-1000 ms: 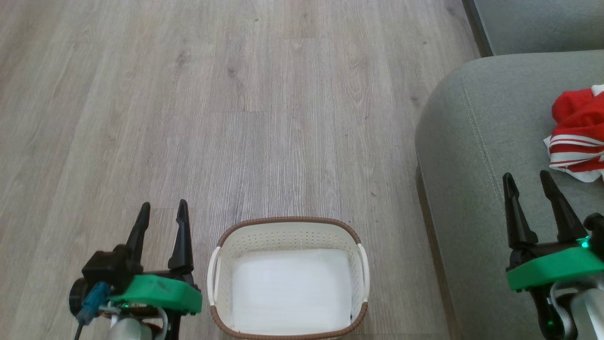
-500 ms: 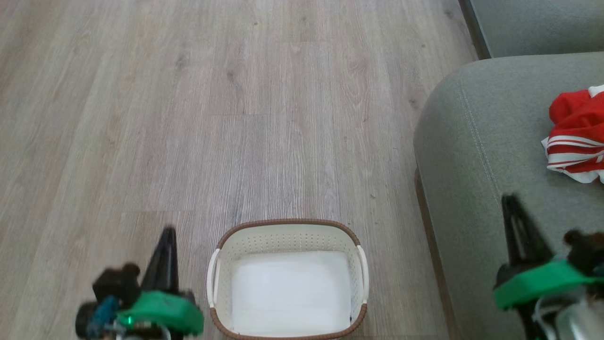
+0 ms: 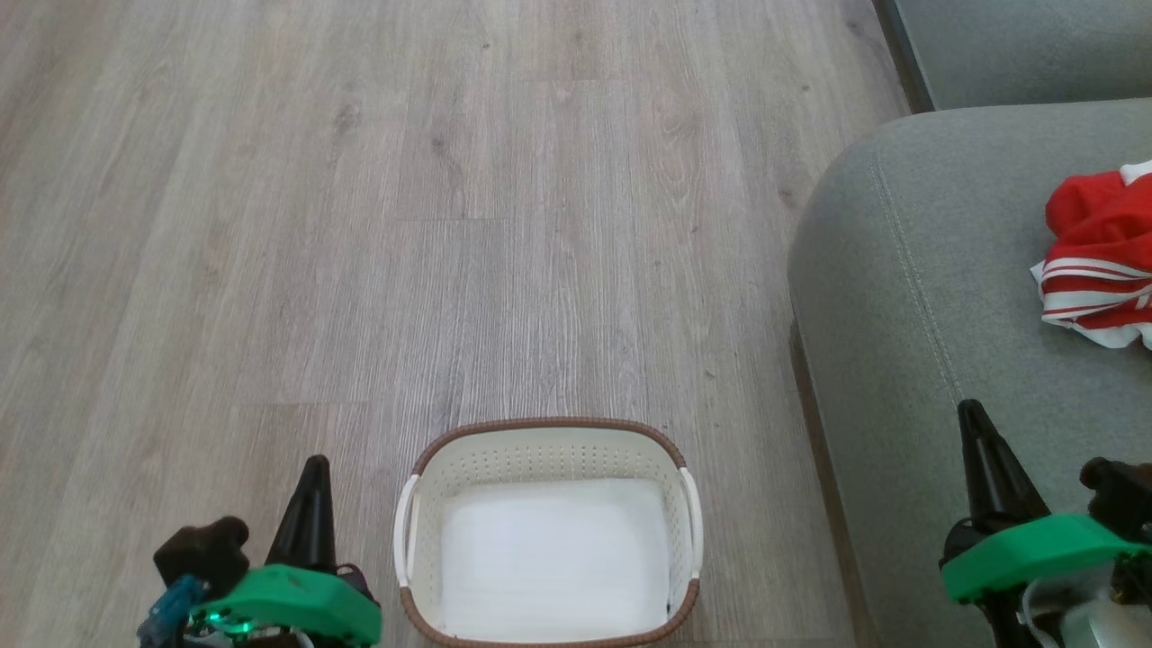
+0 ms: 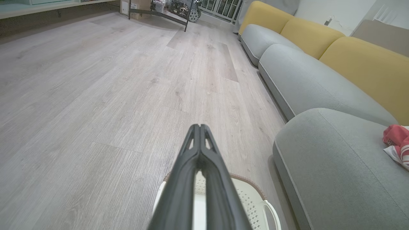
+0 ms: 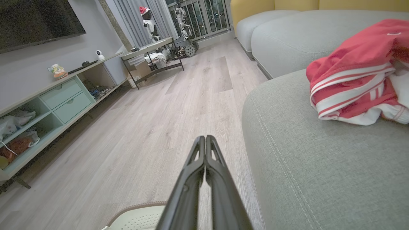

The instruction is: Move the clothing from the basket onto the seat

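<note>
The head camera looks from above, steeply down at the floor (image 3: 450, 225), with the basket (image 3: 549, 450) near the bottom edge and the seat (image 3: 900, 315) at the right. Both wrist cameras sit low and look almost level along the floor (one over the left fingers (image 4: 179, 191), the other over the right fingers (image 5: 187, 191)). The left one is above the basket. The right one is nearer to the seat, so the clothing (image 5: 351, 80) looks large. All three views share the basket, the seat corner and the clothing.
</note>
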Tool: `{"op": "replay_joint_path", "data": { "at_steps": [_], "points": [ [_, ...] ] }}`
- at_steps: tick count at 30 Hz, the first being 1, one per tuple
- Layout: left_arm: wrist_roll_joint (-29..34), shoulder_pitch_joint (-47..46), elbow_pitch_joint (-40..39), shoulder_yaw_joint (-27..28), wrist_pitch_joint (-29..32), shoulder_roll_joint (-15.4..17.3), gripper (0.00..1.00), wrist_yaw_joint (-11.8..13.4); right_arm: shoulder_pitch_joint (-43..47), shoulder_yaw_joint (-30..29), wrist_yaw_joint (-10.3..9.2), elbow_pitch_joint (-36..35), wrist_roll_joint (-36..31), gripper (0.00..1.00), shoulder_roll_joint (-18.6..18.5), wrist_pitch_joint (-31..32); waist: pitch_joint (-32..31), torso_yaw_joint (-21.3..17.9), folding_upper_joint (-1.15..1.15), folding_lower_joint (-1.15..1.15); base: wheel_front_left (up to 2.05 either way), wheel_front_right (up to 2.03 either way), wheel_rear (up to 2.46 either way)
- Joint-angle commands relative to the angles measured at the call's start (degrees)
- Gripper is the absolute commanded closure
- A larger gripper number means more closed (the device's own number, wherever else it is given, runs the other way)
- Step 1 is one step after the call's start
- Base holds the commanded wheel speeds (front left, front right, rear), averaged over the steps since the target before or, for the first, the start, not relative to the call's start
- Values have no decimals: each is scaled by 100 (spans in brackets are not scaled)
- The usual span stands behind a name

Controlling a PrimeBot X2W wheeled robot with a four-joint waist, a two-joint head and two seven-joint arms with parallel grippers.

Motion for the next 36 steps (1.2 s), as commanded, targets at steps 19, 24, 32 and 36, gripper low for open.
{"op": "replay_joint_path", "data": {
  "at_steps": [19,24,32,36],
  "points": [
    [-1278,-358,-170,309,331,10,100,-145,-352,-207,0,-119,1139,100,145,364,-3,-16,0,0,0,0,0],
    [-1590,-387,-167,363,413,10,100,-174,-374,-241,0,-107,1413,100,189,447,-3,-21,0,0,0,0,0],
    [-2026,-427,-162,438,529,11,100,-215,-405,-289,0,-89,1796,100,250,564,-4,-27,0,0,0,0,0],
    [-2275,-450,-160,481,595,11,100,-239,-423,-317,0,-79,2015,100,285,630,-5,-30,0,0,0,0,0]
  ]
}}
